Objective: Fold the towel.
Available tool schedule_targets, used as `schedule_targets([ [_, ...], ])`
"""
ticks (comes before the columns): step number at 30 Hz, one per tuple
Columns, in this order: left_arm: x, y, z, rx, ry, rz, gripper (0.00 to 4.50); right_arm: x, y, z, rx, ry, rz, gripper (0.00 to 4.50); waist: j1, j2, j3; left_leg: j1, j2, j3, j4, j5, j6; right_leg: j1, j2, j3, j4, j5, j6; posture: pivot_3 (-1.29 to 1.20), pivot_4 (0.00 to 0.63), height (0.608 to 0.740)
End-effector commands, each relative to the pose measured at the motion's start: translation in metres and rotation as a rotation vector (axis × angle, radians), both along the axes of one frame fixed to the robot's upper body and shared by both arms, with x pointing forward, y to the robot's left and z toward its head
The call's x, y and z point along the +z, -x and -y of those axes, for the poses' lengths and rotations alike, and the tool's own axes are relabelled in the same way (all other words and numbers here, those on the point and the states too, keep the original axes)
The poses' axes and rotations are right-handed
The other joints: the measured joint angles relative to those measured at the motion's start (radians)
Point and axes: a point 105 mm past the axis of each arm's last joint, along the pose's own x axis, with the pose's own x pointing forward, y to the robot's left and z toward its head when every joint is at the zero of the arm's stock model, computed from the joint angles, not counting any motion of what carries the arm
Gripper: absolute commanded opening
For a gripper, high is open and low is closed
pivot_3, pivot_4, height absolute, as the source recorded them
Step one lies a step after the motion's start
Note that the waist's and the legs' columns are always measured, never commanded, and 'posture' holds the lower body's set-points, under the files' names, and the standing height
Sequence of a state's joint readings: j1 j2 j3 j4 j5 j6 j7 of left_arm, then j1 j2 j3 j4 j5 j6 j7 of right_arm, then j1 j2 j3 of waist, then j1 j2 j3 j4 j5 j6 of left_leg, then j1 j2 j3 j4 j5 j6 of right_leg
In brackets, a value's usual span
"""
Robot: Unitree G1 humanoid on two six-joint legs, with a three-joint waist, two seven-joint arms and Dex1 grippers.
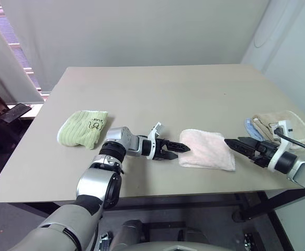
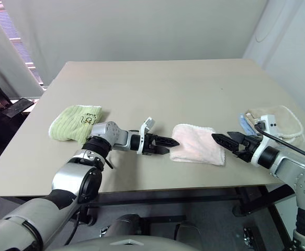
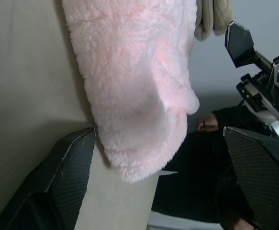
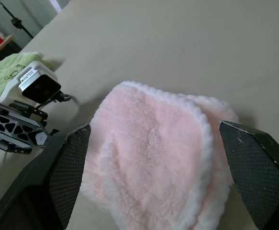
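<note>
The pale pink, soft terry towel [image 1: 207, 150] lies folded into a compact rectangular pad on the flat beige table [image 1: 157, 89], near the front edge and slightly right of centre. Its fluffy folded edges face both grippers. In the right wrist view, 2 layers are visible, with a pale rim running along the upper layer.

The left gripper [image 1: 179, 149], with 2 black fingers, points sideways toward the towel's left edge. Its fingers are spread apart and hold nothing. The tips sit just beside the towel's left edge; whether they touch the cloth cannot be told. In the left wrist view, the towel's near corner lies between the 2 spread fingers.

The right gripper [image 1: 235, 144], also with 2 black fingers, points toward the towel's right edge. Its fingers are spread and hold nothing. The tips stand just beside the towel's right side.

A folded light-green towel with dark handwriting [image 1: 83, 128] lies on the table to the left, well apart from the pink towel. A folded beige towel [image 1: 278, 123] with a small pale blue item [image 1: 251, 127] beside it lies at the table's right edge, behind the right gripper.

No containers stand on the table.
</note>
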State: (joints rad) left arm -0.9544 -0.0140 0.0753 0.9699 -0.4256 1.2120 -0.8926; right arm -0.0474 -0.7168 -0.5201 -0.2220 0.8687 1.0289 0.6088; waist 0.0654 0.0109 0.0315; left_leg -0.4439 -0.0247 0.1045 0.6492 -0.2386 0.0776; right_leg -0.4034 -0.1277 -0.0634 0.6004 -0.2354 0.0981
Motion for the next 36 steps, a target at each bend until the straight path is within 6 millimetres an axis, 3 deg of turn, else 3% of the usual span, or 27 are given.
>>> schedule_targets([
  [1,-0.005,0.009,0.022,-0.023,0.012,-0.034,4.50,0.015,0.003,0.000,-0.002,0.027,0.052,4.46,0.004,0.001,-0.001,0.000,0.000,0.000,0.000,0.000,0.000,0.000,0.000,0.000,-0.001,0.000,0.000,0.00,0.000,0.730],
  [10,0.005,0.012,0.064,-0.008,0.050,-0.024,4.50,0.015,0.004,0.011,-0.070,0.038,0.049,4.46,0.030,0.001,0.000,-0.003,-0.006,0.002,0.000,-0.002,0.004,0.003,-0.006,-0.001,-0.008,0.004,0.002,0.00,0.000,0.730],
  [13,-0.002,0.022,0.079,-0.041,0.006,0.005,4.50,0.015,0.004,0.013,-0.084,0.043,0.048,4.46,0.031,0.001,-0.001,-0.003,-0.006,0.002,0.000,-0.002,0.004,0.003,-0.006,-0.002,-0.008,0.004,0.002,0.00,0.000,0.730],
  [22,-0.003,0.026,0.090,-0.034,0.022,0.010,4.50,0.017,0.000,0.026,-0.178,0.036,0.072,4.46,0.026,0.002,-0.002,-0.002,-0.006,0.002,-0.003,-0.003,0.004,0.008,-0.005,-0.003,-0.009,0.007,0.006,0.00,0.000,0.730],
  [24,0.000,0.027,0.093,-0.038,0.038,0.001,4.50,0.016,0.000,0.028,-0.188,0.025,0.066,4.46,0.033,0.000,-0.001,-0.008,-0.005,0.006,-0.008,-0.003,0.004,0.009,-0.004,-0.002,0.001,0.007,0.005,0.00,0.000,0.730],
  [25,0.001,0.028,0.095,-0.038,0.039,0.000,4.50,0.015,0.001,0.027,-0.188,0.023,0.062,4.46,0.035,-0.003,0.000,-0.009,-0.005,0.013,-0.015,-0.002,0.004,0.007,-0.004,0.000,0.016,0.002,-0.003,0.00,0.000,0.730],
  [26,0.002,0.028,0.096,-0.039,0.043,0.001,4.50,0.014,0.001,0.027,-0.187,0.023,0.059,4.46,0.033,-0.015,0.003,-0.005,-0.005,0.021,-0.022,-0.002,0.004,0.007,-0.005,0.004,0.031,-0.014,-0.019,0.00,0.000,0.730],
  [28,0.003,0.028,0.098,-0.039,0.046,0.003,4.50,0.013,0.002,0.026,-0.185,0.024,0.056,4.46,0.031,-0.011,0.004,0.007,0.002,0.038,-0.018,0.000,-0.001,-0.005,-0.011,0.015,0.033,-0.031,-0.007,0.00,0.000,0.730],
  [29,0.003,0.029,0.099,-0.042,0.045,0.010,4.32,0.013,0.002,0.026,-0.184,0.024,0.055,4.49,0.025,-0.004,0.004,0.006,0.005,0.031,-0.005,0.009,-0.015,-0.003,-0.012,0.006,0.033,-0.031,-0.007,0.00,0.000,0.730],
  [30,0.003,0.029,0.100,-0.040,0.039,0.015,4.13,0.012,0.002,0.027,-0.188,0.026,0.053,4.50,0.020,0.005,0.005,0.002,0.007,0.020,0.005,0.011,-0.019,-0.001,-0.012,-0.004,0.033,-0.030,-0.007,0.00,0.000,0.730],
  [32,0.004,0.028,0.102,-0.043,0.047,0.039,3.58,0.012,0.001,0.029,-0.197,0.030,0.050,4.50,-0.005,0.025,-0.001,-0.002,0.007,-0.011,0.016,0.005,-0.009,0.016,-0.010,-0.031,0.022,-0.027,-0.008,0.00,0.000,0.730],
  [33,0.006,0.028,0.103,-0.048,0.057,0.053,3.21,0.012,0.000,0.030,-0.202,0.033,0.050,4.50,-0.010,0.027,-0.003,-0.004,0.007,-0.019,0.009,0.002,-0.005,0.028,-0.002,-0.034,-0.001,-0.014,0.002,0.00,0.000,0.730],
  [34,0.008,0.027,0.103,-0.045,0.067,0.051,2.85,0.013,0.000,0.030,-0.205,0.031,0.054,4.50,-0.013,0.021,-0.001,-0.015,0.005,-0.017,-0.005,0.002,-0.004,0.031,0.000,-0.032,-0.003,-0.008,0.001,0.00,0.000,0.730],
  [35,0.010,0.027,0.103,-0.051,0.081,0.060,2.47,0.014,-0.001,0.031,-0.209,0.031,0.058,4.50,-0.012,0.013,0.000,-0.017,0.002,-0.010,-0.008,0.002,-0.004,0.030,0.001,-0.023,0.019,-0.020,-0.001,0.00,0.000,0.730],
  [36,0.011,0.026,0.103,-0.047,0.078,0.062,2.10,0.014,-0.001,0.031,-0.211,0.032,0.061,4.50,-0.012,0.005,0.005,-0.012,-0.004,-0.008,-0.007,0.003,-0.004,0.029,0.002,-0.016,0.031,-0.047,0.005,0.00,0.000,0.730],
])
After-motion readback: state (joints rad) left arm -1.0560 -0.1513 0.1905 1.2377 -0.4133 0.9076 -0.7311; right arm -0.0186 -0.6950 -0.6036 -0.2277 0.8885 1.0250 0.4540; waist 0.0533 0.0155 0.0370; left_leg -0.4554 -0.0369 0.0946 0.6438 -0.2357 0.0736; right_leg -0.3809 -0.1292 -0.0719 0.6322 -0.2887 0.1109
